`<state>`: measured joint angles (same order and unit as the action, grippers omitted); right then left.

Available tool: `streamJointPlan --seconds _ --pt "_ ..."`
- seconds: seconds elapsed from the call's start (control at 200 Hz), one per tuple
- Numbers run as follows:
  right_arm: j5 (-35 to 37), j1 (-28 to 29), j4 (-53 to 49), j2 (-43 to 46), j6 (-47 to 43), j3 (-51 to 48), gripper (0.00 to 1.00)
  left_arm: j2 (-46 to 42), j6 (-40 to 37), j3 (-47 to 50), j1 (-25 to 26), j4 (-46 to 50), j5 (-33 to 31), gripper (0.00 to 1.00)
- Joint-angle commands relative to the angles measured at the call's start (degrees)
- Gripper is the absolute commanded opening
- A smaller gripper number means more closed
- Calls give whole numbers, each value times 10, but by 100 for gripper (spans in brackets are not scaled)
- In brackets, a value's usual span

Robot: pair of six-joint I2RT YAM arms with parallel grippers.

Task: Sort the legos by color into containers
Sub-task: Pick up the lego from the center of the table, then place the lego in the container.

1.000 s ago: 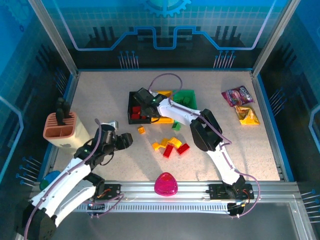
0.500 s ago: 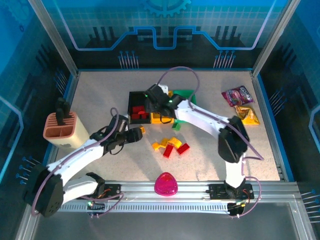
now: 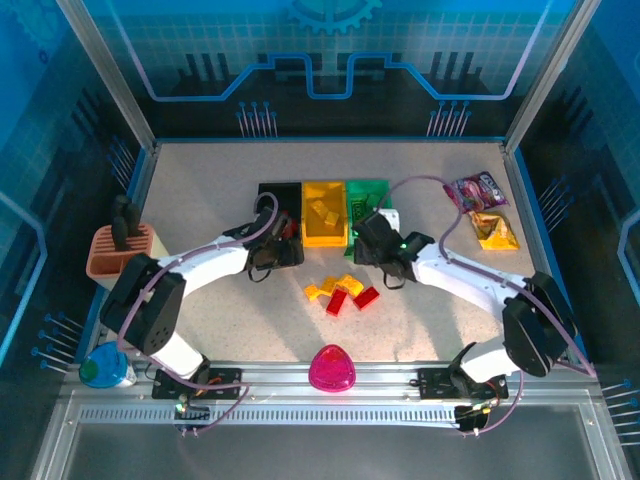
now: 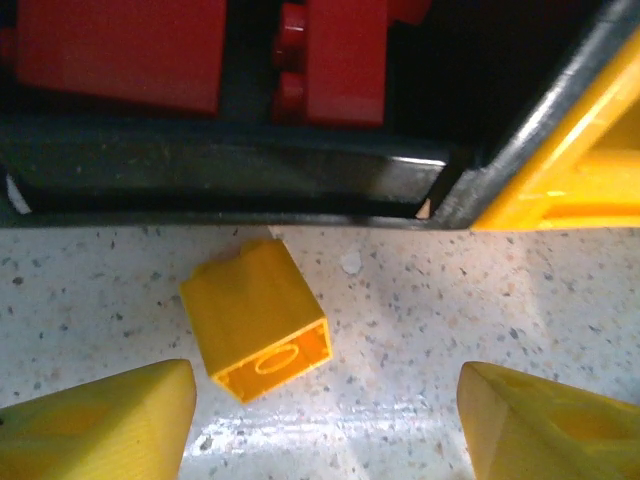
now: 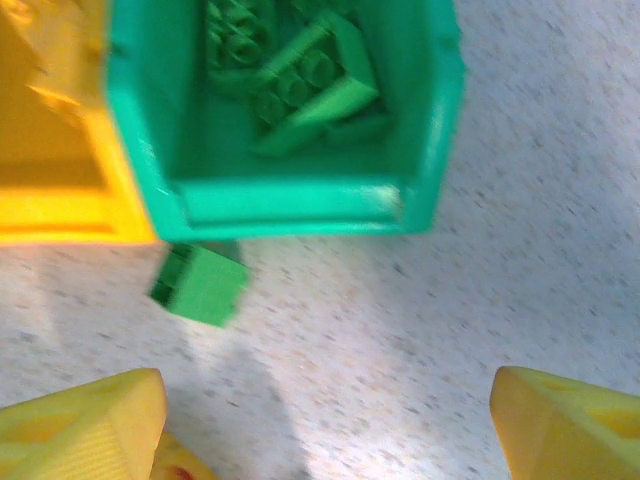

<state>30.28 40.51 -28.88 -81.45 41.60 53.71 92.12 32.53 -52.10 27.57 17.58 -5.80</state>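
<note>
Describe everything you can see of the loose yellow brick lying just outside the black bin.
The yellow brick is a small glossy plastic block, tipped on its side, its ringed end face toward the camera. It lies skewed on the speckled table, close by the wall of the black bin; whether they touch is unclear. The left gripper has its jaws open, nearer the camera, not touching it.

black bin (image 3: 280, 187) | yellow bin (image 3: 325, 242) | green bin (image 3: 368, 184): abreast | loose legos (image 3: 341, 292): in front
</note>
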Motion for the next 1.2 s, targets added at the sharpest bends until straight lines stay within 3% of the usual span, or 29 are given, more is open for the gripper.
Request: streamJointPlan --seconds 0.0,0.215,0.405,0.465,0.831,1.196 --pt "14 -9 21 36 22 -30 85 29 -5 -34 6 34 -36 68" --pt "14 -21 29 51 21 -60 85 69 -5 -63 16 71 -76 59" --pt "11 -22 43 48 19 -58 85 67 -8 -64 26 84 -97 32" --pt "11 -22 44 46 19 -56 85 58 -11 -66 34 94 -110 27" --pt "-5 -24 68 60 -15 -85 85 -64 -36 -113 64 108 -90 27" --pt "-85 -22 109 93 -67 -135 84 61 -92 -296 60 120 -59 29"
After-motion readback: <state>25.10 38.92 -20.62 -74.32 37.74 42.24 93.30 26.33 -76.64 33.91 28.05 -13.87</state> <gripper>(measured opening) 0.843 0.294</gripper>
